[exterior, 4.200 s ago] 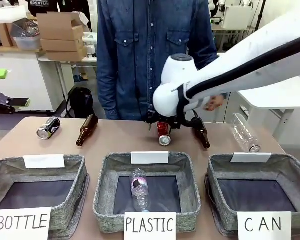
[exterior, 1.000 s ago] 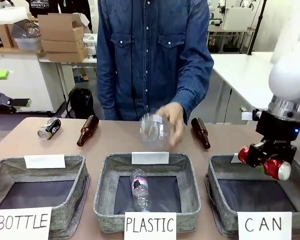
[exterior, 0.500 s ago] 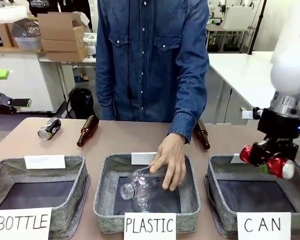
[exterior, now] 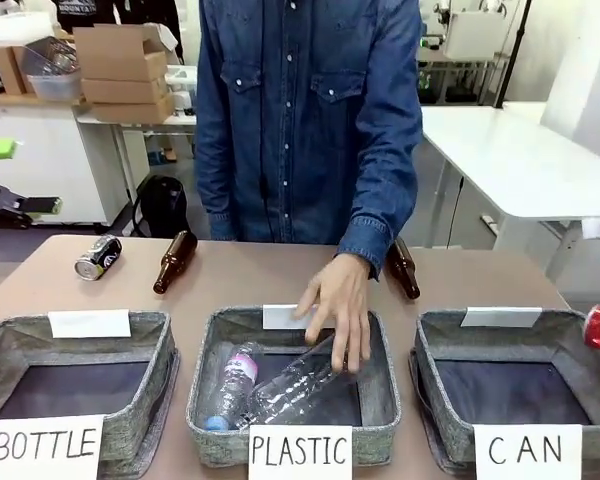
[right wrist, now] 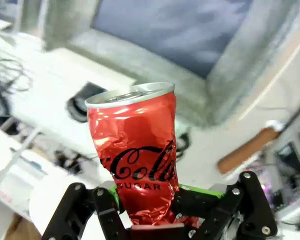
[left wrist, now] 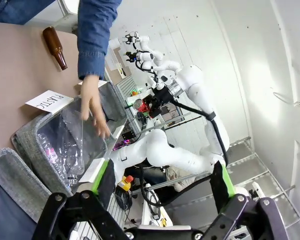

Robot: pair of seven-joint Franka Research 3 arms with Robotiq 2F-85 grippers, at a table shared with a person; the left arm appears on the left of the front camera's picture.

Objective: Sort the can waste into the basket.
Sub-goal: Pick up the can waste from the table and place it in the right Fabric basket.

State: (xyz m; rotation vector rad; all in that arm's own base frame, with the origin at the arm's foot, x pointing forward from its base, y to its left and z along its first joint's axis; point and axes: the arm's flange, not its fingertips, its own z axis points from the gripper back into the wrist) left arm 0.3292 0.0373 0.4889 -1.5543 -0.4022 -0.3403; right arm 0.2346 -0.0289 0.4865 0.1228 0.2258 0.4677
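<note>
Can waste, left to right: the black can (exterior: 97,256) lies near the counter's far left corner; likely light, thin-walled and slick, best gripped mid-body. Left fingers (left wrist: 221,181) stand wide, empty. Right fingers (right wrist: 210,197) clamp the dented red can (right wrist: 137,150) low on its body, at the CAN basket's (exterior: 432,365) right rim.

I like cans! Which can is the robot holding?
The dented red can, gripped by the right tool; the black can lies on the table.
</note>
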